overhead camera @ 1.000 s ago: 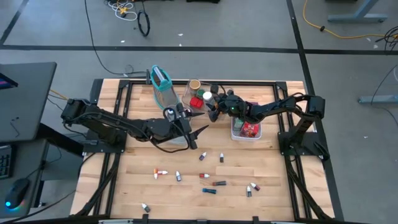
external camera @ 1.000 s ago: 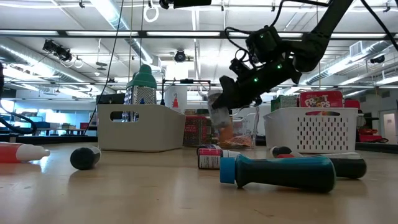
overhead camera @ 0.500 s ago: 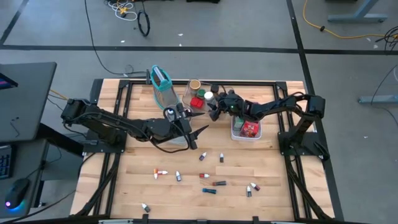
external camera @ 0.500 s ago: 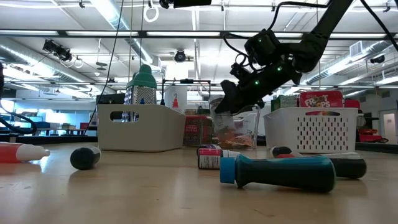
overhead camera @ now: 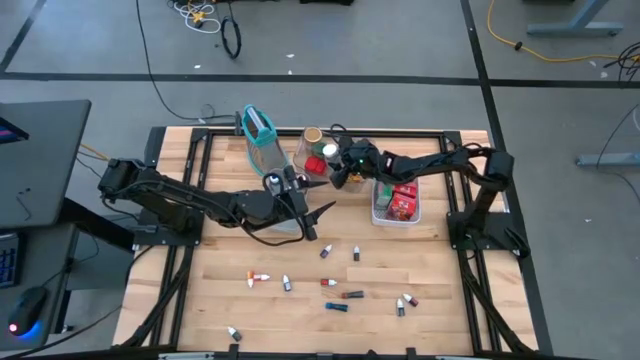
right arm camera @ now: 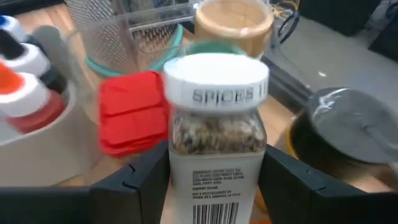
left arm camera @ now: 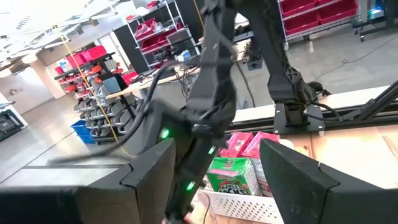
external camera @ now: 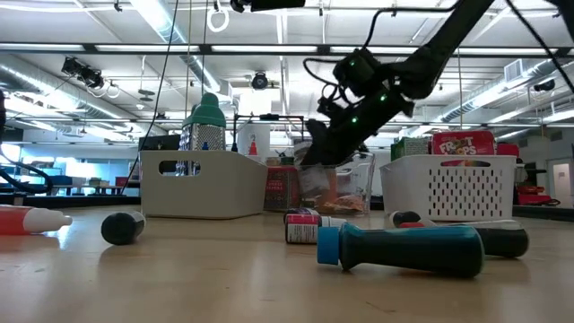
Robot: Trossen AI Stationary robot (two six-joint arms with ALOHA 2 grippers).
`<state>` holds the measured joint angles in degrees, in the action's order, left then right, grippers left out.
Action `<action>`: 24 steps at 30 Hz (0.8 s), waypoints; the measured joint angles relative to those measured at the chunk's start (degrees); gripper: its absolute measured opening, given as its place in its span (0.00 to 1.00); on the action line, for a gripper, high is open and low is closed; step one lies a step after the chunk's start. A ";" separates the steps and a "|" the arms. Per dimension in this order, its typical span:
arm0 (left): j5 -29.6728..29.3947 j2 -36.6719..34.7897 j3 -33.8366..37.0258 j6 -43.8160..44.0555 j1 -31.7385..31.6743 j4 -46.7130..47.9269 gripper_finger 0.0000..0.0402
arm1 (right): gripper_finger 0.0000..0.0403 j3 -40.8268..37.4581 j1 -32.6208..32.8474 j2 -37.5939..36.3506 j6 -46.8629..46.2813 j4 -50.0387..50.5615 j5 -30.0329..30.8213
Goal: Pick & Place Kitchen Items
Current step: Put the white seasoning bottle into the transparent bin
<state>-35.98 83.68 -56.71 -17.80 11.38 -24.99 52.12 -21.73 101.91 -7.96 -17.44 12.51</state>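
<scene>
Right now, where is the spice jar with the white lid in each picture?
High view: the spice jar shows as a white lid at the tip of the right hand, above centre.
Low view: a pale blur in that hand, just right of centre.
Left wrist view: I cannot pick it out.
Right wrist view: centre, between the two dark fingers.
Shared landmark: the white basket of packets, also seen in the low and left wrist views.

Showed a white-capped spice jar with speckled brown filling, a red lid, a tan lid, and a green packet.
</scene>
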 joint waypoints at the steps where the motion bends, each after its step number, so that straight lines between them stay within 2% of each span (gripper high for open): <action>1: 0.50 0.00 0.00 0.00 0.00 0.02 0.61 | 0.53 0.33 -0.24 1.00 -0.11 -0.96 -0.98; 7: 2.86 0.02 0.02 0.38 0.02 -0.28 0.61 | 0.53 3.09 -0.34 6.45 3.38 -3.15 1.37; 11: -1.85 -0.28 0.04 2.21 0.25 0.34 0.61 | 0.54 3.45 -0.34 7.44 5.37 -3.56 1.24; 16: -8.68 -0.77 0.02 2.35 0.31 0.23 0.61 | 0.60 3.45 -0.55 7.49 7.56 -3.34 1.40; 24: -12.11 -3.48 0.08 3.87 1.79 2.33 0.61 | 0.68 3.47 -0.32 3.58 10.62 -2.82 1.62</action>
<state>-48.09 80.20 -56.62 -13.94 13.17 -22.66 55.59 -22.05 105.49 2.66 -20.26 14.13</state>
